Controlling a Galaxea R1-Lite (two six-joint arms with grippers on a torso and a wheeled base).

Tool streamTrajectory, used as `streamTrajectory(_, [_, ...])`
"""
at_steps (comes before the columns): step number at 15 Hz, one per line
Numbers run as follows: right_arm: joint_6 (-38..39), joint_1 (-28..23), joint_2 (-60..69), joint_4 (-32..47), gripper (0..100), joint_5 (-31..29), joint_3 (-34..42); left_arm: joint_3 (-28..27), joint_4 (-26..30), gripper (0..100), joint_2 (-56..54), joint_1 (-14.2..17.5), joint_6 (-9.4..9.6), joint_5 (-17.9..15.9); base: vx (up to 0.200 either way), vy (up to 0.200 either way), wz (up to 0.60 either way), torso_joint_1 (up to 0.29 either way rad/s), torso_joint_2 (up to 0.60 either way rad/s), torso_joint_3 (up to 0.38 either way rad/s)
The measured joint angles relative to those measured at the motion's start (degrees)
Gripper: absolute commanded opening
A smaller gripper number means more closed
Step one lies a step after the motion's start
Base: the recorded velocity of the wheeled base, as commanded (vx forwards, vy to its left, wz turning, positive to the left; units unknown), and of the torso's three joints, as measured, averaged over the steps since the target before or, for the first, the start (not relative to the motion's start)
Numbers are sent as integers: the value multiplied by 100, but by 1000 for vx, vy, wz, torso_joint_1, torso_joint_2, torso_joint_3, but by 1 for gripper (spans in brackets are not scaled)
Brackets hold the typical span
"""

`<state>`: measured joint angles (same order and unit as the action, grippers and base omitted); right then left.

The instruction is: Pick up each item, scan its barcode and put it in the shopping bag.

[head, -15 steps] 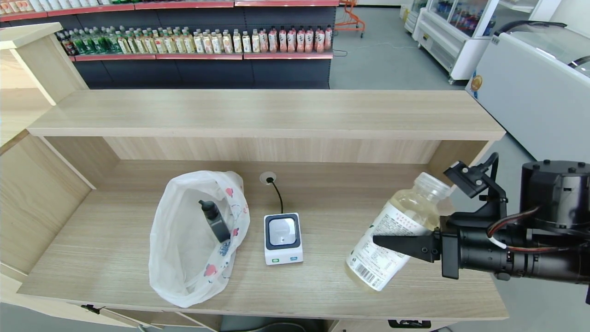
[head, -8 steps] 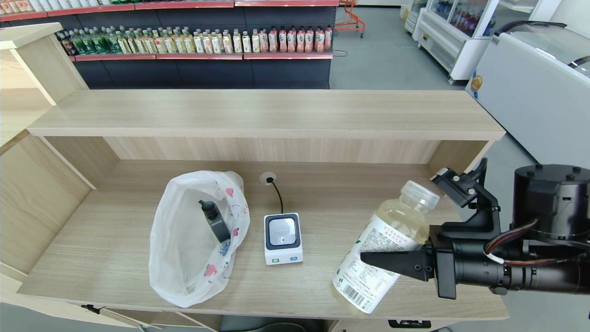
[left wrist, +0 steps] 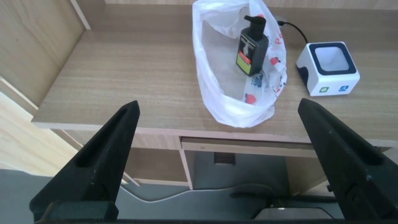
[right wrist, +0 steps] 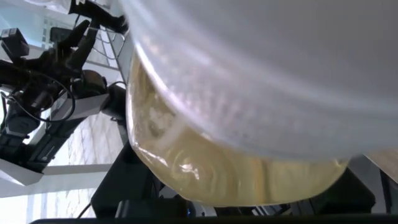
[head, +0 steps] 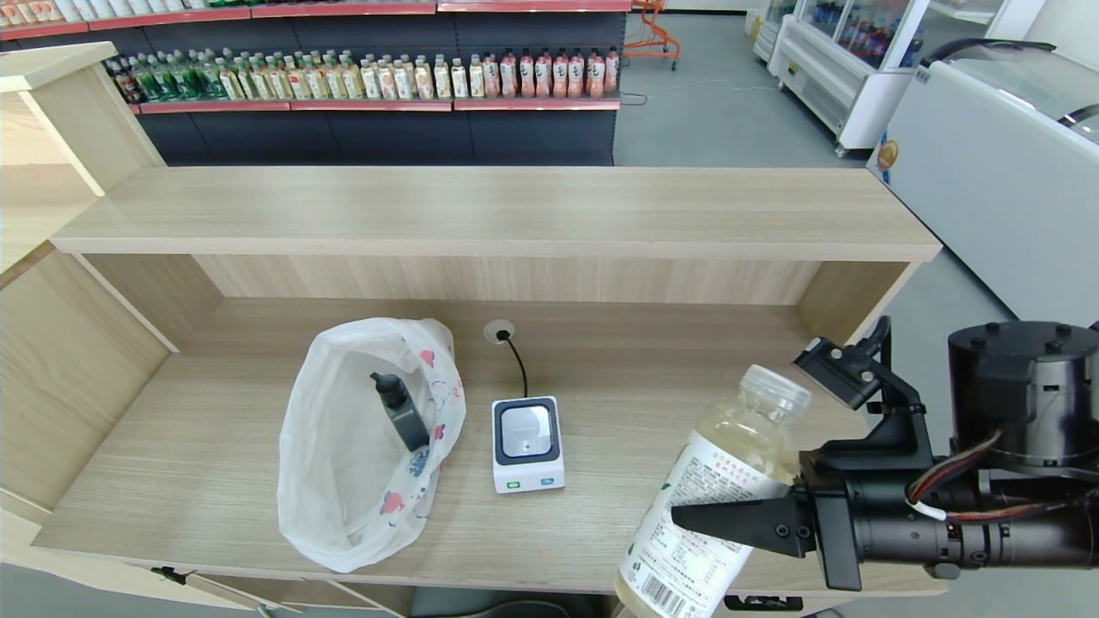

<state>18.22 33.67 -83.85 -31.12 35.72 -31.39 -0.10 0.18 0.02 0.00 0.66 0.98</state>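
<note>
My right gripper (head: 730, 515) is shut on a clear bottle (head: 713, 493) of pale yellow drink with a white label and a barcode near its base. It hangs tilted over the counter's front right edge, cap up and away. The bottle (right wrist: 236, 124) fills the right wrist view at close range. The white barcode scanner (head: 526, 443) sits mid-counter, left of the bottle. A white shopping bag (head: 365, 442) lies open left of the scanner with a dark pump bottle (head: 400, 412) inside. My left gripper (left wrist: 217, 162) is open, held off the counter's front edge with the bag (left wrist: 239, 68) and scanner (left wrist: 328, 67) beyond it.
The wooden counter (head: 215, 446) has a raised back ledge (head: 489, 210) and side walls. The scanner's cable (head: 518, 365) runs to a hole in the counter. Drink shelves and freezers stand in the store behind.
My right gripper has carried the bottle toward the counter's front edge, slightly leftward, and the bottle has tilted more upright. The bag, scanner and pump bottle have stayed put.
</note>
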Motion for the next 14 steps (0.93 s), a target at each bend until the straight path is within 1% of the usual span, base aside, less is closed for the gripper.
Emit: streamTrajectory(14, [-5,205,0,-32,0,20,55,2,0,100,0,0,-1,0,0,0,0,0,0,0])
